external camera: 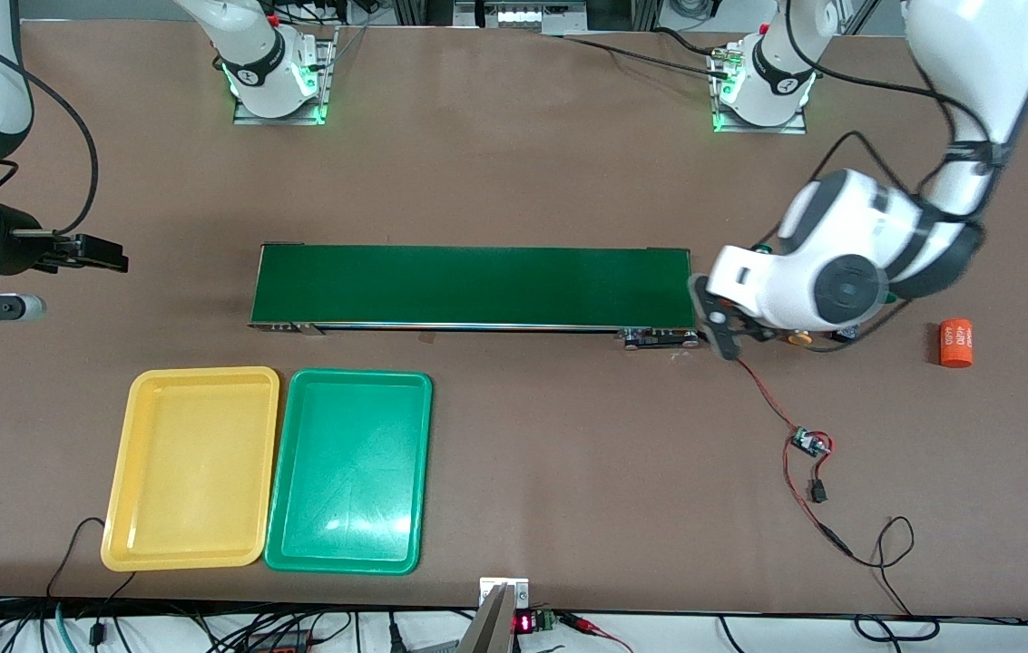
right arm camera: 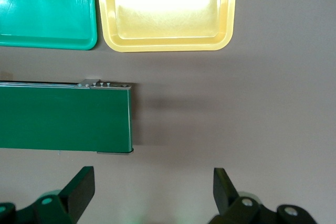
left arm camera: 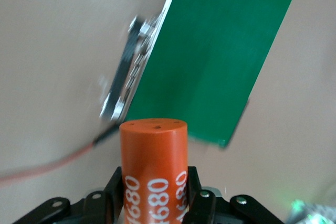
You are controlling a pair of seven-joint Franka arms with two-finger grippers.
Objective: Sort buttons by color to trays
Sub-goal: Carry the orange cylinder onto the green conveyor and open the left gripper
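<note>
Counter (external camera: 514, 163): brown, carrying all items listed.

Conveyor belt (external camera: 473, 287): long, dark green, lying across the middle of the counter.

Yellow tray (external camera: 191, 467) and green tray (external camera: 350, 472): side by side, edges nearly touching, nearer the front camera than the belt and toward the right arm's end of it; the yellow one lies closer to that end. No buttons show in either.

Left claw (left arm camera: 155, 192): well above the counter at the belt's end on the left arm's side, just past the belt's end. Its fingers are clamped on an upright orange cylinder (left arm camera: 154, 169) marked 4680, seen in the left wrist view.

Button (external camera: 799, 338): one yellow-orange cap peeks out under the left arm's wrist, on the counter; other buttons cannot be made out.

Second orange cylinder (external camera: 955, 343): lying on its side on the counter, apart from the left arm, toward that arm's end.

Small circuit board (external camera: 809, 443): on red and black wires, nearer the front camera than the belt's end.

Right claw (right arm camera: 152, 187): fingers spread wide, holding nothing, waiting over bare counter off the belt's end on the right arm's side.
</note>
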